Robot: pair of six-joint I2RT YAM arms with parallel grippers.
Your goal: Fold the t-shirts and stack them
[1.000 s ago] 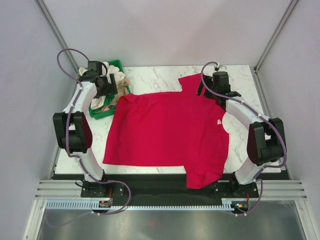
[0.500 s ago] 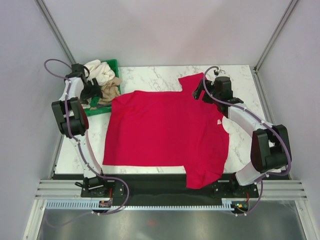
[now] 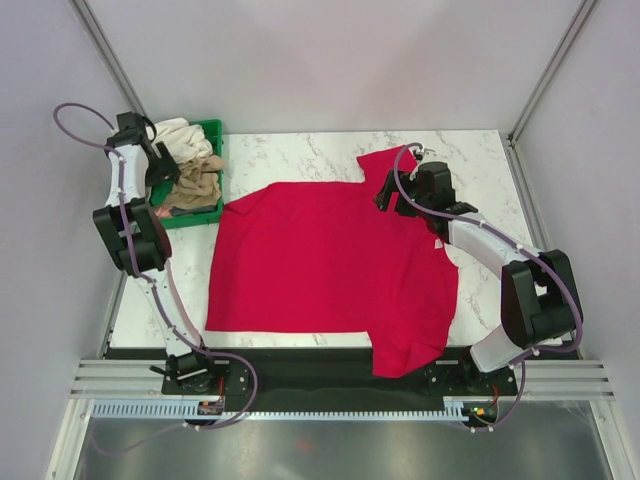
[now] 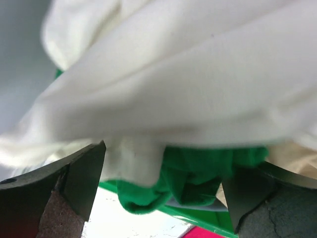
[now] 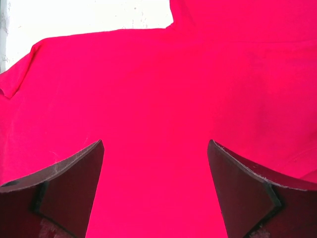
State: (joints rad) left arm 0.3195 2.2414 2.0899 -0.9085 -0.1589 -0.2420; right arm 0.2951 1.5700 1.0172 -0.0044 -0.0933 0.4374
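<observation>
the red t-shirt (image 3: 335, 265) lies spread nearly flat across the middle of the marble table (image 3: 300, 150). its white neck tag (image 3: 438, 243) is toward the right, one sleeve points to the upper right of the top view and the other hangs over the near edge at the bottom. my right gripper (image 5: 156, 144) hovers well above the fabric beside that upper sleeve with its fingers spread wide and nothing between them, only smooth red cloth below. my left gripper (image 4: 163, 168) is far off at the upper left, over the green tray (image 3: 212, 130) where the cream shirt (image 3: 180, 135) and the tan shirt (image 3: 195, 180) sit bunched. its fingers are spread too. cream fabric fills the view above and between them, but i am not pinching it. as i judge it, the fold of the red shirt has not begun, and the step in hand is shifting the green tray to the left, clear of the shirt. to fold the shirt well after that i should drop my right fingers onto the sleeve seam and pinch both layers, not just the upper one. i should bring my left gripper back to the hem corner at the upper left of the shirt so both ends lift together. then i should carry the edge toward the bottom of the frame evenly, low over the cloth, so it lands straight without dragging the rest or pulling the hanging sleeve further off the table.
</observation>
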